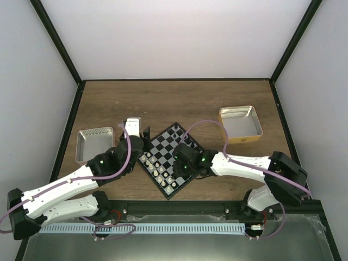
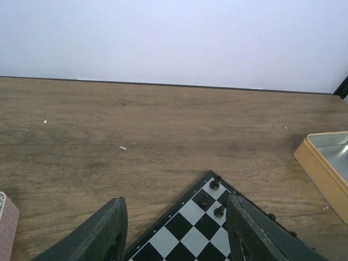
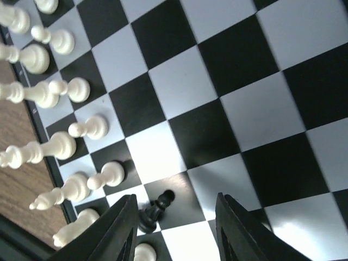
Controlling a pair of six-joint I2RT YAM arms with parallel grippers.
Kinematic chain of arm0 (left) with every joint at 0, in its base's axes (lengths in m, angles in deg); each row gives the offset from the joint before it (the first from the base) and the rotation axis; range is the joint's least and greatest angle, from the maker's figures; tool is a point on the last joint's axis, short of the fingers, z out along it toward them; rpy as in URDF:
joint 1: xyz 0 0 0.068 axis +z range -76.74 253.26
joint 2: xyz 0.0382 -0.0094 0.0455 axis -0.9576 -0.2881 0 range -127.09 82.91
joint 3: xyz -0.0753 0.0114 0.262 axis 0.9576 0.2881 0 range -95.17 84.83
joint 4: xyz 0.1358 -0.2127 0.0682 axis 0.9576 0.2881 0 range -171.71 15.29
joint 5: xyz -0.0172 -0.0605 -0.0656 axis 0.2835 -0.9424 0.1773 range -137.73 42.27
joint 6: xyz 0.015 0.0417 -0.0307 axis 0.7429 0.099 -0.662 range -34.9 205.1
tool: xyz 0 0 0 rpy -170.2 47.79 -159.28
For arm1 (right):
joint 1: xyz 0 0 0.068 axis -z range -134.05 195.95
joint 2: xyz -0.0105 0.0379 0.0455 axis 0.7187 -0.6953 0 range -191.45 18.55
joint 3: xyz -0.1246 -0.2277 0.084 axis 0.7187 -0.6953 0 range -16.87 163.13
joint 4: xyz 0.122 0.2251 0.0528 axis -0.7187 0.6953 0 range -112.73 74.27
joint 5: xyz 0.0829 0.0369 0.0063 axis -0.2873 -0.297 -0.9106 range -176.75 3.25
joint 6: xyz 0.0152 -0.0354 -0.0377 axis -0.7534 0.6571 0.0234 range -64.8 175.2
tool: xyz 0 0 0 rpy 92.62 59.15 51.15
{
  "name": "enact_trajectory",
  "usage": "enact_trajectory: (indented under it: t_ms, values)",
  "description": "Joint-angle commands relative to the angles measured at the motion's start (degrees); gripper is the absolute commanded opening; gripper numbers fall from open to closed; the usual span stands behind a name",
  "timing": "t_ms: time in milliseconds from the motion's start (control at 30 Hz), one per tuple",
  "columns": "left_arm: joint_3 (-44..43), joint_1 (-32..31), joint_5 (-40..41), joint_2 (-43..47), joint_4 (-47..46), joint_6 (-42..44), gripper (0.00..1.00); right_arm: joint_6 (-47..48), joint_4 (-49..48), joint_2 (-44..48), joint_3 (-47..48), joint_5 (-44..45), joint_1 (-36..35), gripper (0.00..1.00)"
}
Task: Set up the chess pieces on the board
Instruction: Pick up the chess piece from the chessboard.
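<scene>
The board (image 1: 163, 149) lies turned like a diamond between my arms. White chess pieces (image 1: 159, 169) line its near-left edge, and they show in two rows in the right wrist view (image 3: 81, 128). My right gripper (image 3: 176, 197) hovers low over the board, open, its fingers either side of a black pawn (image 3: 155, 209). The pawn is close to the left finger (image 3: 122, 231). My left gripper (image 2: 175, 199) is open by the board's far-left edge with nothing between its fingers. Three black pieces (image 2: 205, 200) stand in the board's far corner.
A metal tray with a pink rim (image 1: 95, 142) sits left of the board. A tan-rimmed tray (image 1: 240, 124) sits at the back right, its corner also in the left wrist view (image 2: 326, 163). Bare wood stretches behind the board to the white back wall.
</scene>
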Motion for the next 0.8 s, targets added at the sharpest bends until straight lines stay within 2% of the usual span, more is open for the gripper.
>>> enact_trajectory:
  t_ms: [0,233,500,767]
  values:
    - [1.2,0.3,0.4,0.5,-1.5,-1.0,0.52,1.5,-0.8,-0.4,0.6,-5.6,-1.0,0.41]
    - [1.6,0.5,-0.2,-0.8,-1.8,-1.0,0.52,4.6,-2.1,-1.3,-0.2,-10.1,-1.1,0.43]
    - [1.9,0.8,-1.6,-2.1,-2.8,-1.2,0.52,4.5,-1.4,-2.7,-0.5,-10.0,-1.1,0.31]
    - [2.0,1.0,-2.8,-3.3,-2.9,-1.6,0.51,5.3,-1.2,-4.1,-0.4,-11.5,-1.1,0.3]
